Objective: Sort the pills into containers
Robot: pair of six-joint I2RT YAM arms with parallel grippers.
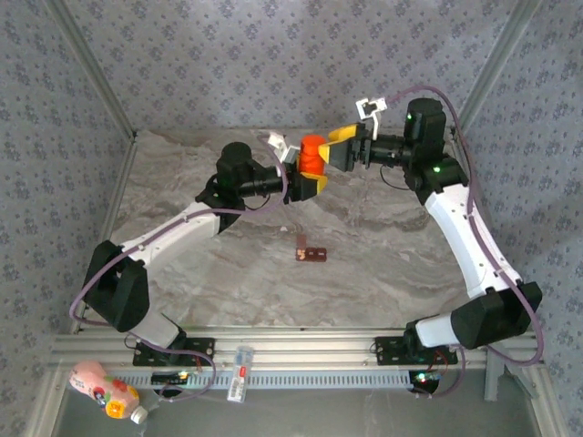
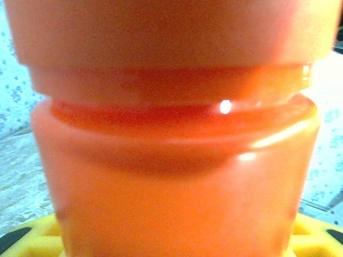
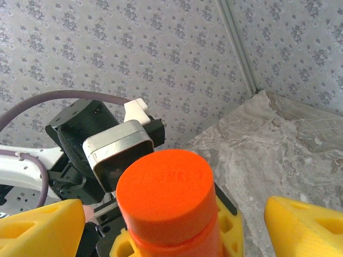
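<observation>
- Just below the middle of the overhead frame, on the marbled table (image 1: pixel 182 264), lies the strip of containers (image 1: pixel 311 254): small, dark reddish-brown, flat on the surface.
- I see it. Both grippers are well apart from it, up toward the top of the frame. Can you make out what sits in the compartments?
- No, it is too small to tell. There is a pale fleck or two near its left end, that's all.
- And the orange bottle (image 1: pixel 312 157)?
- It is in the upper middle of the overhead frame, upright, with its cap (image 3: pixel 163 182) on. The left gripper (image 2: pixel 171 243) is clamped on its body. In the left wrist view the bottle is right up against the lens, with yellow fingers (image 2: pixel 308 227) at the lower corners, one on either side of it.
- The right gripper (image 3: pixel 174 209)?
- Its jaws stand wide apart. In the right wrist view one yellow finger is at the lower left and the other at the lower right, with the cap between them and touching neither.
- So the two grippers face each other across the bottle?
- Yes, seen from above the left one comes in from the left of the frame and the right one from the right.
- Anything further out?
- Flowered wallpaper (image 3: pixel 134 53) is behind, and in the bottom left corner of the overhead frame, below the rail, a pink bottle (image 1: pixel 96 382) lies on its side.
</observation>
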